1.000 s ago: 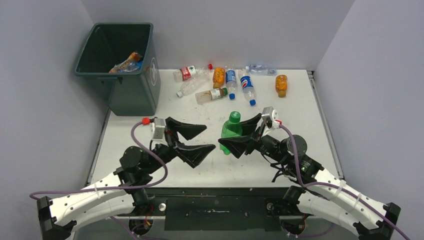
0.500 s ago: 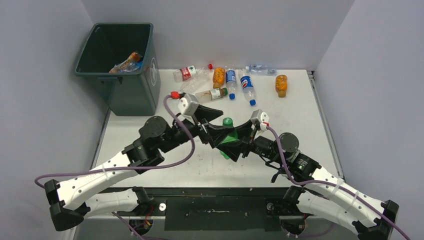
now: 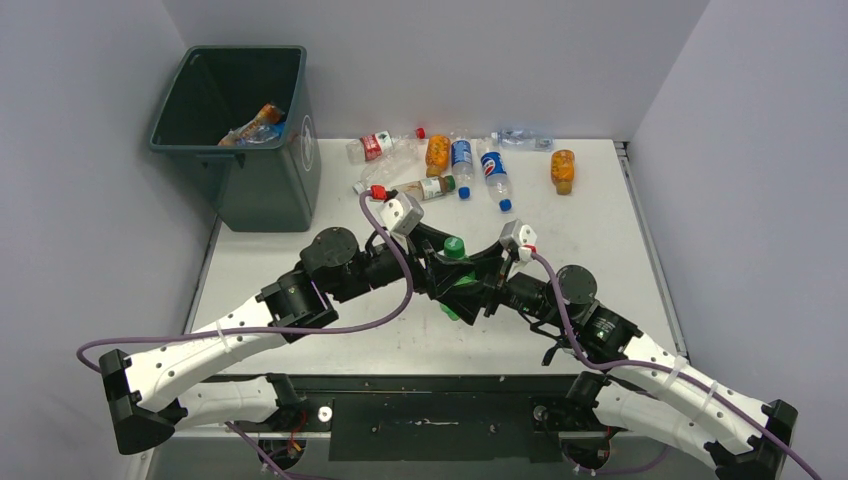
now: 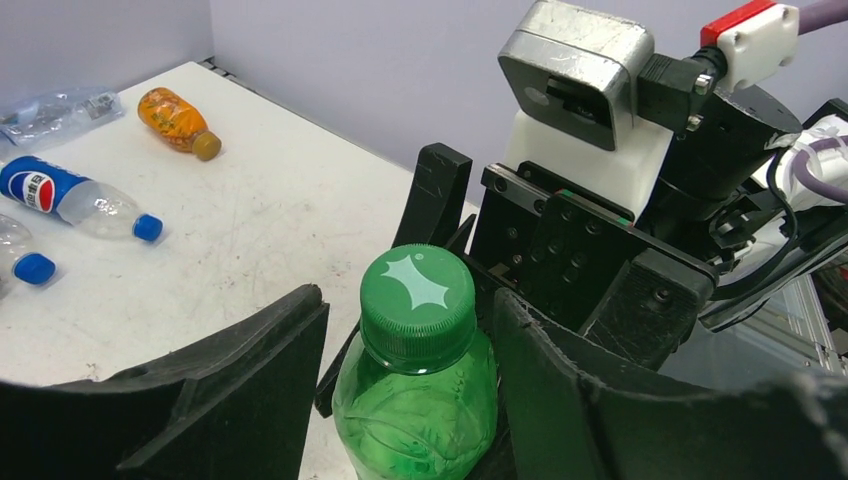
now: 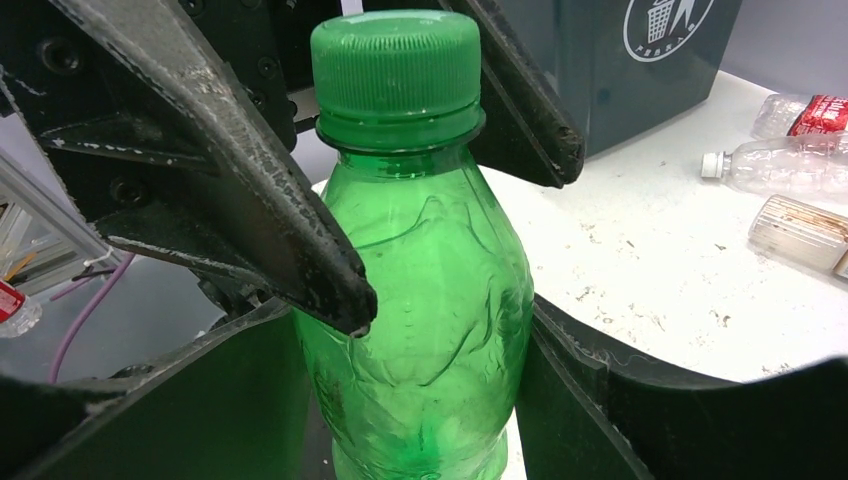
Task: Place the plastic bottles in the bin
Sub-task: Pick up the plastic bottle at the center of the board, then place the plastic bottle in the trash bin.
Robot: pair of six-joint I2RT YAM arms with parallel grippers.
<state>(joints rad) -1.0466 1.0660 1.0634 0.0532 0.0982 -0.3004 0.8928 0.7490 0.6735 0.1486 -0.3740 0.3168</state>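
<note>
A green plastic bottle (image 3: pixel 455 248) with a green cap stands upright at mid-table, and my right gripper (image 3: pixel 460 290) is shut on its middle. My left gripper (image 3: pixel 450 270) has its jaws round the bottle's shoulder (image 4: pixel 415 400) just under the cap. One finger (image 4: pixel 560 390) touches the bottle while a narrow gap shows at the other finger (image 4: pixel 240 390). The dark bin (image 3: pixel 262 190) stands at the far left with a few bottles (image 3: pixel 255 125) inside. Several more plastic bottles (image 3: pixel 437 155) lie along the back of the table.
The loose bottles include an orange one (image 3: pixel 563 170), a blue-labelled one (image 3: pixel 495 175), a red-labelled one (image 3: pixel 375 145) and a brown-labelled one (image 3: pixel 425 188). Grey walls close in the table on the left, back and right. The bin's sticker side (image 5: pixel 600 90) is behind the left arm.
My left arm has swung right from the left side to the green bottle and its jaws have narrowed round the shoulder. The right gripper has shifted slightly down, still holding the bottle.
</note>
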